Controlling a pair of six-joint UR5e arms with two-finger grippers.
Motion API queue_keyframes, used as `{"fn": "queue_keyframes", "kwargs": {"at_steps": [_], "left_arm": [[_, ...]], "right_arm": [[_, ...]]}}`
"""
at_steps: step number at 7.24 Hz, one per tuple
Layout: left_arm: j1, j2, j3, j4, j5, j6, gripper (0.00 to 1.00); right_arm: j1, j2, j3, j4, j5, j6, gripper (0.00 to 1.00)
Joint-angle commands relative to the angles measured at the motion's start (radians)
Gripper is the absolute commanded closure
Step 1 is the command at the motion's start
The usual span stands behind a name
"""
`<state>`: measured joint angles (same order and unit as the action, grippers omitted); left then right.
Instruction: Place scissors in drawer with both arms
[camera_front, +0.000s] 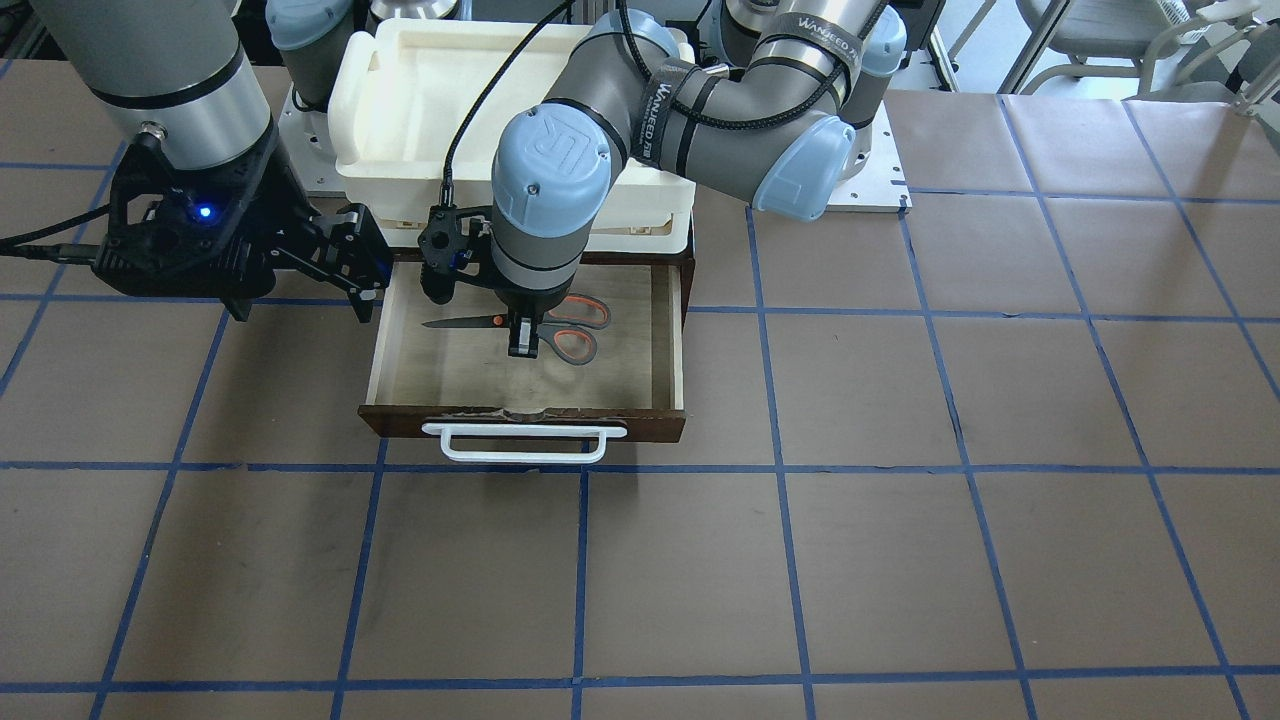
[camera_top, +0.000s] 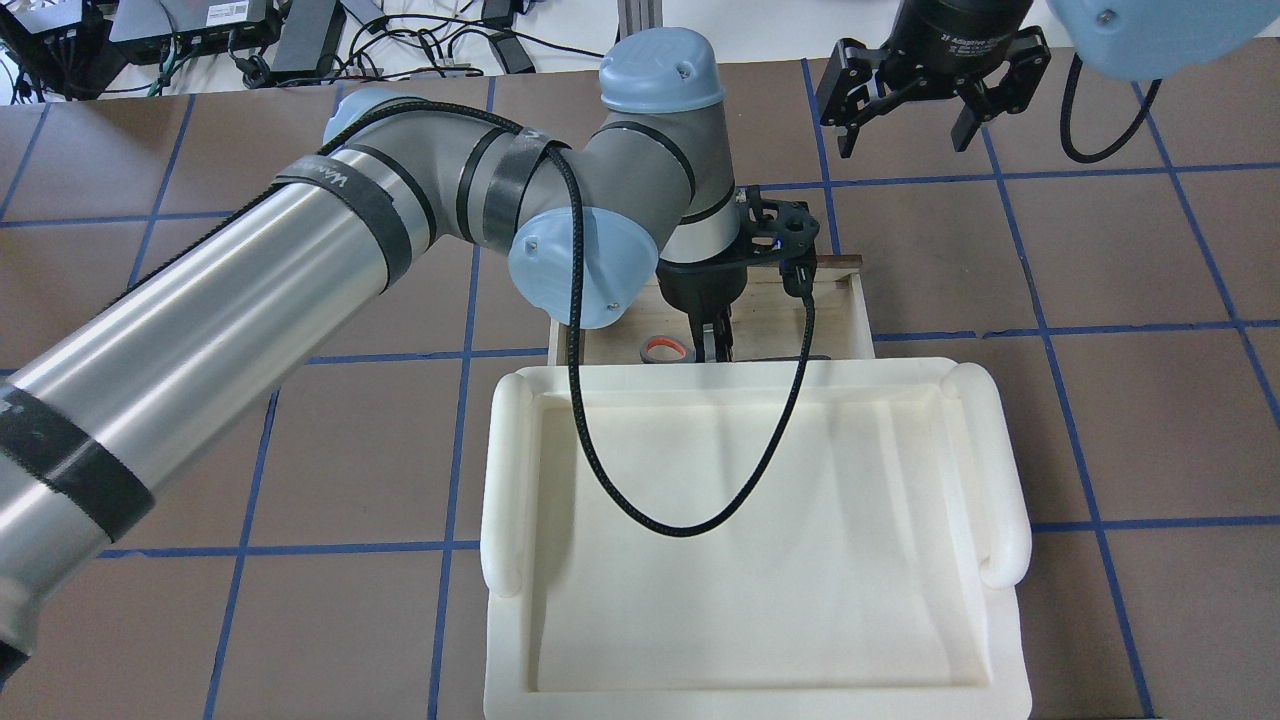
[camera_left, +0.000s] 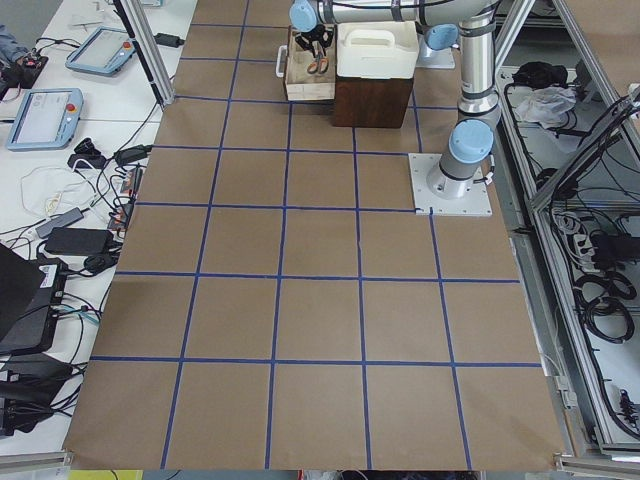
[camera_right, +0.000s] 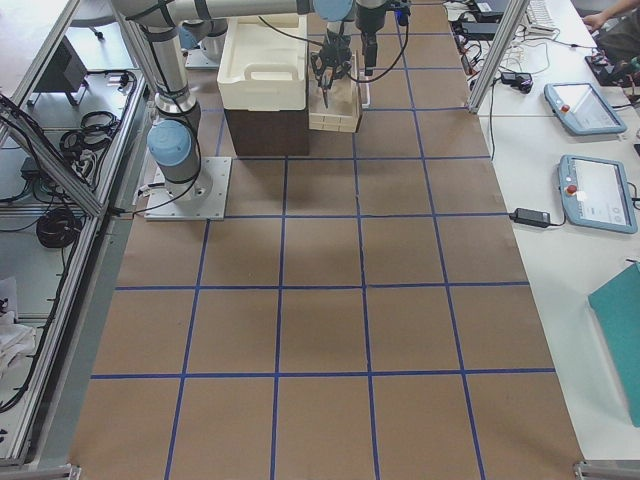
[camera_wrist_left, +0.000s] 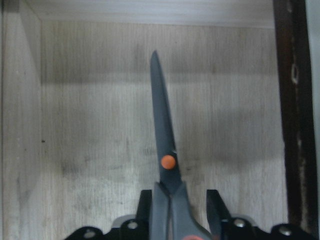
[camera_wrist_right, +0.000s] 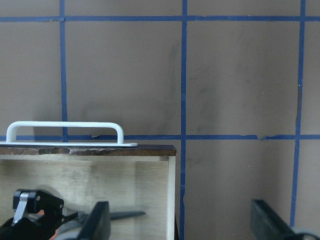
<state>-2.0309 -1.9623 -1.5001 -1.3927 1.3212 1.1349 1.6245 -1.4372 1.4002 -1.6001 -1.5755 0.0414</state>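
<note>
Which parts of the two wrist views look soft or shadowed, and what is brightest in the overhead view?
Left wrist view: scissors sharp, a shadow band across the drawer floor, left claw soft. Right wrist view: right claw blurred and dark, the drawer's white handle crisp. Overhead view: the cream tray is brightest, nearly washed out.

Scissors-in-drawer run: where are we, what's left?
Done: the drawer is open and the scissors are inside it. In hand: the left gripper is down over them, its fingers straddling the handles with a gap on one side, so apparently not clamped. The right gripper hangs open beside the drawer. Left: lift the left arm out, then probably push the drawer shut.
</note>
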Motion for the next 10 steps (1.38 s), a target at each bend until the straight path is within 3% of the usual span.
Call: {"fn": "queue_keyframes", "kwargs": {"at_steps": [1, 5, 7, 10], "left_arm": [[0.0, 0.002, 0.001, -0.002, 0.004, -0.007, 0.0], [0.021, 0.051, 0.018, 0.0, 0.01, -0.011, 0.0], [0.09, 0.12, 0.023, 0.01, 0.033, -0.162, 0.0], [0.178, 0.277, 0.041, 0.007, 0.159, -0.466, 0.0]], "right_arm": [[-0.001, 0.0, 0.003, 0.0, 0.0, -0.001, 0.0], [-0.002, 0.0, 0.003, 0.006, -0.001, 0.002, 0.0], [-0.002, 0.0, 0.003, 0.003, -0.001, 0.0, 0.0], [-0.002, -0.002, 0.003, 0.008, -0.001, 0.0, 0.0]]}}
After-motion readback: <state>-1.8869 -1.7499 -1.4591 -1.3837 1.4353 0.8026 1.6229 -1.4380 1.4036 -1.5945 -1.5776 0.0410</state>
